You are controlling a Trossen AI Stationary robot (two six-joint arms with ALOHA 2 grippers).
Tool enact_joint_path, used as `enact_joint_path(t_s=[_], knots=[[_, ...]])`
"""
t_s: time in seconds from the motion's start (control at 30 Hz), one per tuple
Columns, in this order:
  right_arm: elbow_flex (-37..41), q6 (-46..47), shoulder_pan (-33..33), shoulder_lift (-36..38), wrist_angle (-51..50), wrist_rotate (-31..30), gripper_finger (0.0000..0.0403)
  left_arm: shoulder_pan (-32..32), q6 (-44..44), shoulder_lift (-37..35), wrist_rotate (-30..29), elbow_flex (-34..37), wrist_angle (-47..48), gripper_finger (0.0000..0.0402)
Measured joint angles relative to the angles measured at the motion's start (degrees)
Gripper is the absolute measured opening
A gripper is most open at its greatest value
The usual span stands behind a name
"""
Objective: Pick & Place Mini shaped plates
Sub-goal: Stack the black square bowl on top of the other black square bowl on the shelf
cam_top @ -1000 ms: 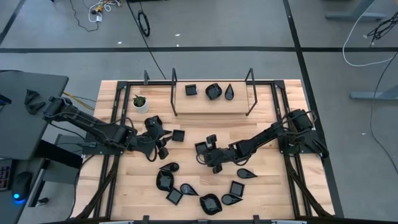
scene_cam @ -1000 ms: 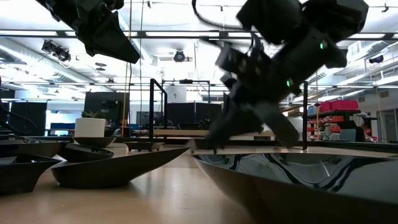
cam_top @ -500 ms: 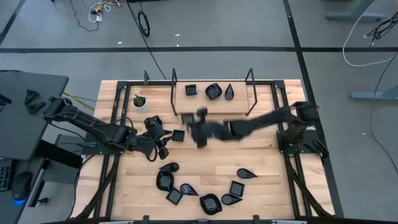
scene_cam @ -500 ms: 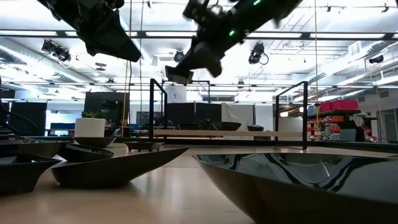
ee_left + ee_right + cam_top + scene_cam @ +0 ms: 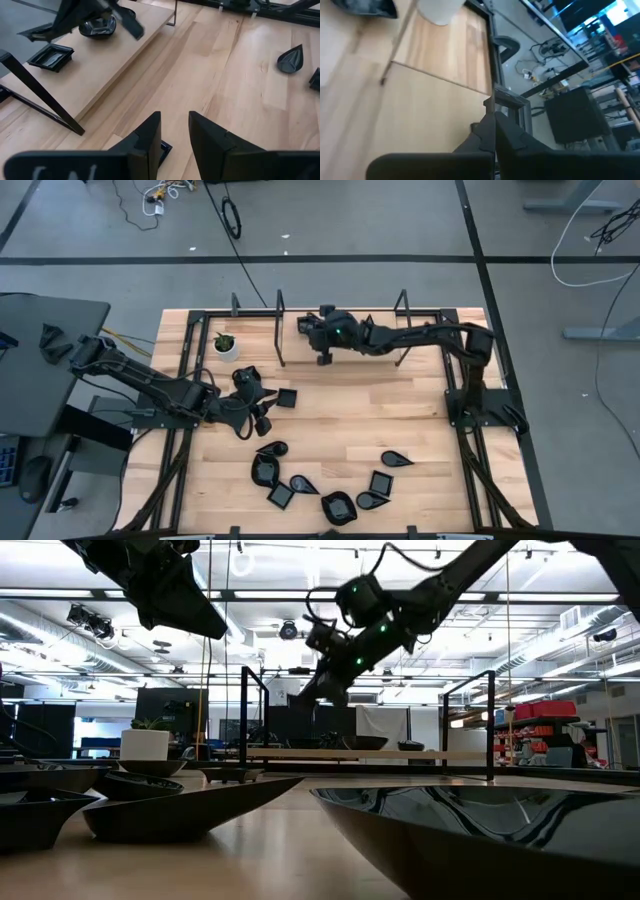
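The right arm reaches across the far side of the table, its right gripper over the raised wooden shelf near the square plate at the shelf's left end; the fingers are pressed fully together, and whether they pinch a plate cannot be told from these views. On the shelf there also sit a rounded plate and a teardrop plate. The left gripper waits well above the table's left half, just beside another square plate; in the left wrist view its two fingers stand parted with a narrow gap and nothing between them. The remaining mini shaped plates lie in a loose cluster on the near part of the table, squares, teardrops and rounded ones mixed, with one teardrop a little apart towards the right. A small white pot with a green plant stands near the shelf's left end, on the table itself.
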State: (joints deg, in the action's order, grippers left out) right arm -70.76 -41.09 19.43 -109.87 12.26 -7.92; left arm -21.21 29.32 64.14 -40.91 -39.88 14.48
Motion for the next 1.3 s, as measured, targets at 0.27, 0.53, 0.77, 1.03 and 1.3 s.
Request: enact_joint_path(t_s=[0.27, 0.53, 0.77, 1.03, 1.3], knots=[[0.00, -1.57, 2.79, -4.29, 3.84, 2.08, 0.0000, 0.12, -0.02, 0.00, -0.02, 0.00, -0.11, 0.0106], [0.00, -1.46, 3.12, -6.99, 5.31, 3.42, 0.0007, 0.13, 0.01, -0.02, -0.02, 0.00, -0.37, 0.0106], [0.00, -1.46, 3.27, -7.03, 5.20, 2.84, 0.0023, 0.13, -0.01, -0.02, -0.02, 0.00, -0.35, 0.0106], [0.00, 0.03, 3.71, -7.03, 5.28, 2.83, 0.0044, 0.13, -0.02, -0.02, -0.02, 0.00, -0.33, 0.0106], [0.00, 1.92, 4.13, -7.03, 5.86, 0.53, 0.0084, 0.13, -0.02, -0.02, -0.02, 0.00, -0.31, 0.0106]])
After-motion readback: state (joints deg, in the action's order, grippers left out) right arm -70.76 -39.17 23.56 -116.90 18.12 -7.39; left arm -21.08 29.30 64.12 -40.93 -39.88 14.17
